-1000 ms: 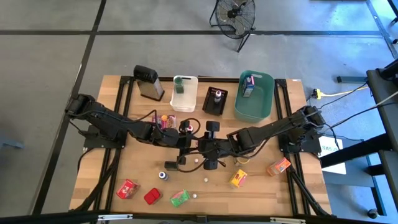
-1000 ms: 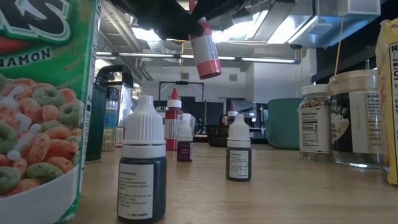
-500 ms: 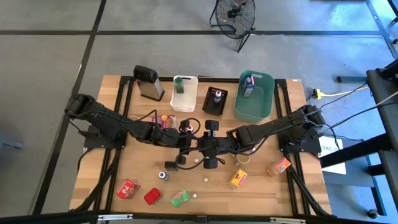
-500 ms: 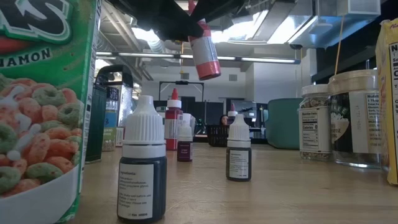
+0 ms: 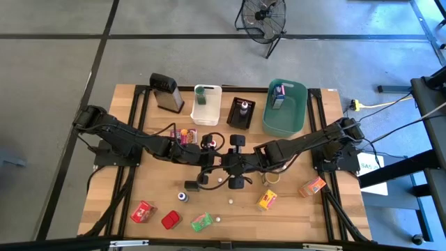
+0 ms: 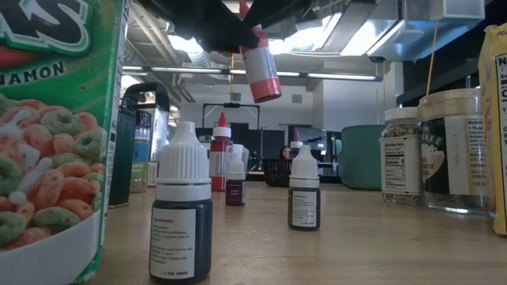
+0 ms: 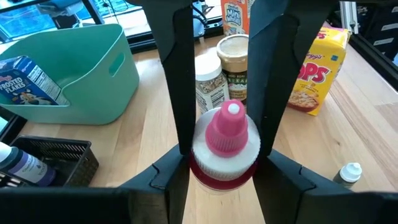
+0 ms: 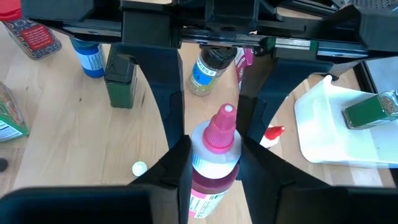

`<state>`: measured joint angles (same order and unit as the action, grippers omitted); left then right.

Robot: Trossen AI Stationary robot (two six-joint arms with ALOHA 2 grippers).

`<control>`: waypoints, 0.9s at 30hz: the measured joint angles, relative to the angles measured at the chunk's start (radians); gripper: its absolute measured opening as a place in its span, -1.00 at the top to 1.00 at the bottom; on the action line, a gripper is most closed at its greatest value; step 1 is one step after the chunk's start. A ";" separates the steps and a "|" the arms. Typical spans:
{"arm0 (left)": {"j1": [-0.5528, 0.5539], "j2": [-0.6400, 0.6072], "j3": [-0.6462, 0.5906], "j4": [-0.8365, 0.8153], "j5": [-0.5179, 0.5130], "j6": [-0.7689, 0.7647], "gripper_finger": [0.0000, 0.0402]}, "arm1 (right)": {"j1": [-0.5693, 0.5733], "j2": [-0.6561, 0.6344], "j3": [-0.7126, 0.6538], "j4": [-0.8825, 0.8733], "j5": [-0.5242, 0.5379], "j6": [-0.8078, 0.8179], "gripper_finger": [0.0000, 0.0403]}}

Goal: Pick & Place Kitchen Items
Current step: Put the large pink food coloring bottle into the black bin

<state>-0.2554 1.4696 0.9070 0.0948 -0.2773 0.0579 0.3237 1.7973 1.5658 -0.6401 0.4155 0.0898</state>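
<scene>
Jaws: left gripper (image 7: pixel 227 134) and right gripper (image 8: pixel 211 146) both clamp pink-capped bottle (image 6: pixel 260 63) | place: aloft, upper centre of low view | change: none lately | meaning: handover pending.

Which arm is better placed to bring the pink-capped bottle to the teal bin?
Probably the right. The left pincer and the right pincer both close on the bottle mid-table, but the teal bin stands on the right arm's side.
</scene>
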 joint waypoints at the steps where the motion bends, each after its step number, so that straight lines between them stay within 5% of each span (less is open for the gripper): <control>1: 0.000 0.000 0.000 0.000 0.001 0.000 0.28 | 0.000 0.000 0.000 0.000 0.003 0.000 0.45; 9: -0.002 0.000 0.000 0.001 0.012 0.002 0.28 | 0.000 0.000 0.000 0.024 0.000 -0.028 0.12; 27: 0.000 -0.001 0.000 0.002 0.005 -0.001 0.28 | -0.001 0.002 -0.002 0.075 0.001 -0.075 0.43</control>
<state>-0.2558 1.4685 0.9070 0.0963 -0.2726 0.0571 0.3229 1.7988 1.5639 -0.5652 0.4164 0.0147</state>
